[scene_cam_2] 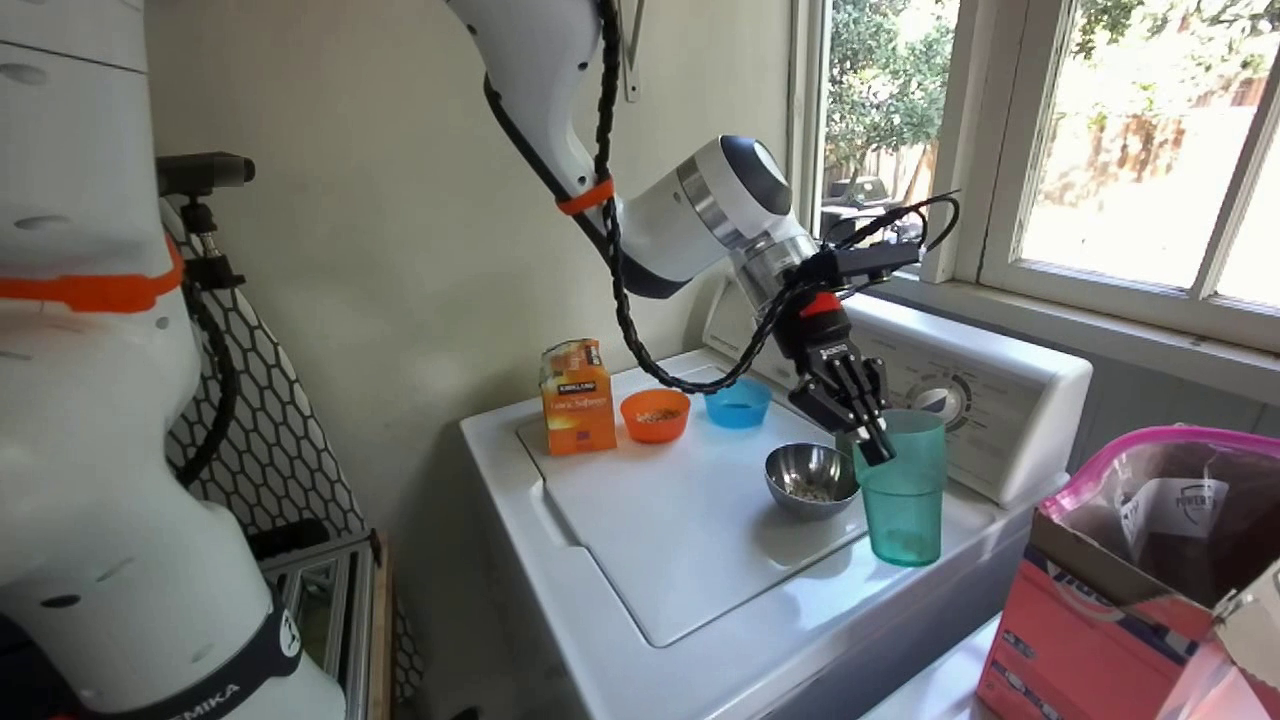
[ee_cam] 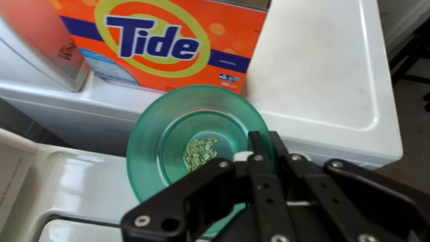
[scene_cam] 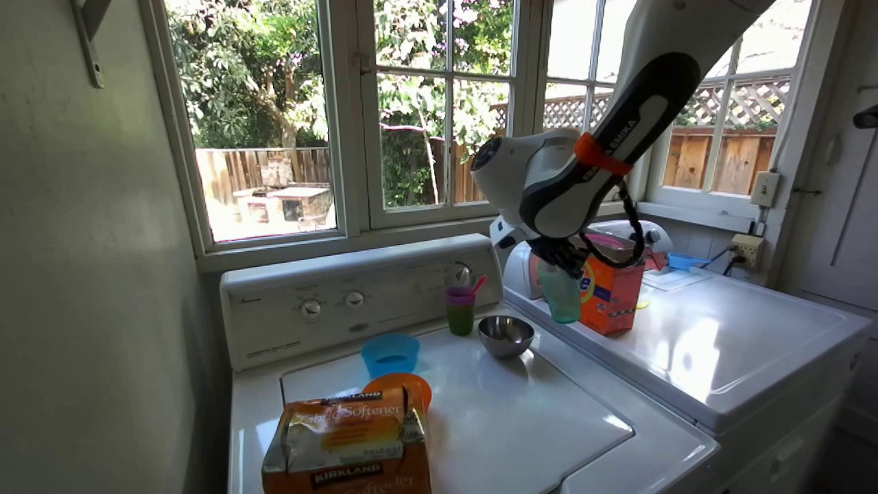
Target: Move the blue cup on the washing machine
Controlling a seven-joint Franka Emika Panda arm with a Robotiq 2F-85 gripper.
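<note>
Kirkland Fabric Softener box (scene_cam_2: 580, 420): in both exterior views, well left of the fingers (ee_cam: 260, 171), on the washing machine (scene_cam_2: 690, 560).
Orange bowl (scene_cam_2: 655, 428): left of the fingers, beside the bright-blue dish (scene_cam_2: 738, 408).
Metal bowl (scene_cam_2: 800, 461): near the fingers, left and lower.
Gripper (ee_cam: 267, 141): fingers pinch the rim of the blue cup (scene_cam_2: 905, 510).
Blue cup: just under the fingers, mouth up, flakes (ee_cam: 200, 153) inside. Its bottom touches nothing.
Tide box (ee_cam: 164, 40): just right of the fingers, on the other white machine (ee_cam: 319, 60).
</note>
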